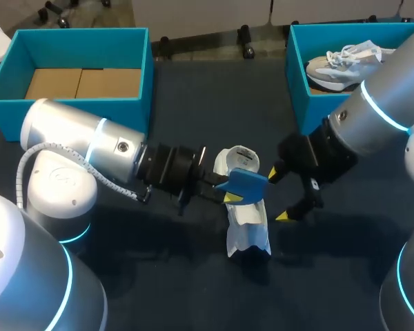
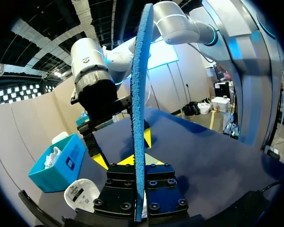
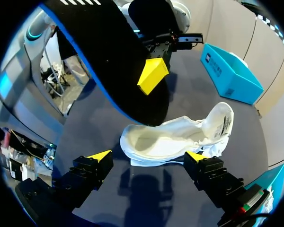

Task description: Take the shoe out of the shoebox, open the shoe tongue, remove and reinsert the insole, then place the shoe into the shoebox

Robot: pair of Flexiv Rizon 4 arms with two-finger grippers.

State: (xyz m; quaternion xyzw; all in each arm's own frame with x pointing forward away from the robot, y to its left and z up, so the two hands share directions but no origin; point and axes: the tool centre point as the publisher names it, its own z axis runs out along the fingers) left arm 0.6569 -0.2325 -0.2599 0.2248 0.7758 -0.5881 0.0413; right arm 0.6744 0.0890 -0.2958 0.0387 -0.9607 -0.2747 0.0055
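A white shoe [image 1: 246, 224] lies on the dark table, its opening facing up. My left gripper [image 1: 229, 191], coming in from the left, is shut on a blue insole [image 1: 246, 182] and holds it just above the shoe. In the left wrist view the insole [image 2: 138, 109] stands edge-on between the fingers of the left gripper [image 2: 141, 153], with the shoe [image 2: 80, 195] below. My right gripper [image 1: 279, 196] stands open just right of the shoe. In its own view the right gripper [image 3: 148, 158] hangs over the shoe [image 3: 175, 139], and the insole's dark underside [image 3: 104, 56] is ahead.
A teal shoebox [image 1: 297, 83] at the back right holds a second, grey-white shoe [image 1: 345, 61]. Another teal box [image 1: 76, 41] at the back left shows only its cardboard floor. The same left box [image 3: 232, 75] is beyond the shoe in the right wrist view.
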